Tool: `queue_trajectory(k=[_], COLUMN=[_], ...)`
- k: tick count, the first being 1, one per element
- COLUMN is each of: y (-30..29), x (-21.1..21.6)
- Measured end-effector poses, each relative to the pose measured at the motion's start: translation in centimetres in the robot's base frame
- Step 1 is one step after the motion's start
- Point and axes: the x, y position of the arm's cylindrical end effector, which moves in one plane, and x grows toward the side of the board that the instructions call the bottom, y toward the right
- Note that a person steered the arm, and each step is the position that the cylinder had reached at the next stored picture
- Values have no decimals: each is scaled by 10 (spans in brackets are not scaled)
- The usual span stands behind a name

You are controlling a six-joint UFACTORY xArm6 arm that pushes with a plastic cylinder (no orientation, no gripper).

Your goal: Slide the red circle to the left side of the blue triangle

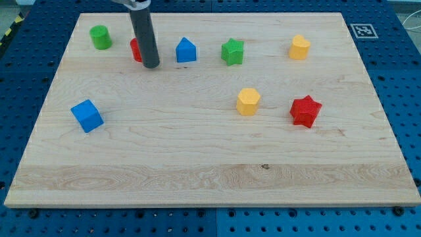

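Pictured: a pale wooden board (197,164) on a blue perforated table (401,79), carrying eight small blocks; no container anywhere on it, only loose pieces.

Along the view's top, from left to right: a green cylinder (100,37), the red circle (135,49), the blue triangle (186,51), a green star (232,52) and a yellow heart-shaped block (299,47). Lower down, a blue cube (87,116) near the left edge, a second yellow block (248,101) right of centre, and a red star (305,111) just to its right. A black-and-white marker tag (364,30) at the board's top right corner.

Entering from the view's top, a straight dark rod (143,33), close to upright, with my tip (151,65) down on the wood. No jaws on this arm, only the rod, so nothing spread or pinched.

Tip planted just beside the red circle, at its lower right, in the gap between it and the blue triangle. Red circle mostly hidden behind the rod, only a red sliver showing at the rod's left; touching or barely apart, impossible to tell. Red circle already left of the blue triangle, roughly level with it, the two near each other but apart.
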Motion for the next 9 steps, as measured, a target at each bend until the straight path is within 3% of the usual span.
queue_trajectory(k=[5, 7, 9], y=[-73, -63, -62], x=[9, -19, -21])
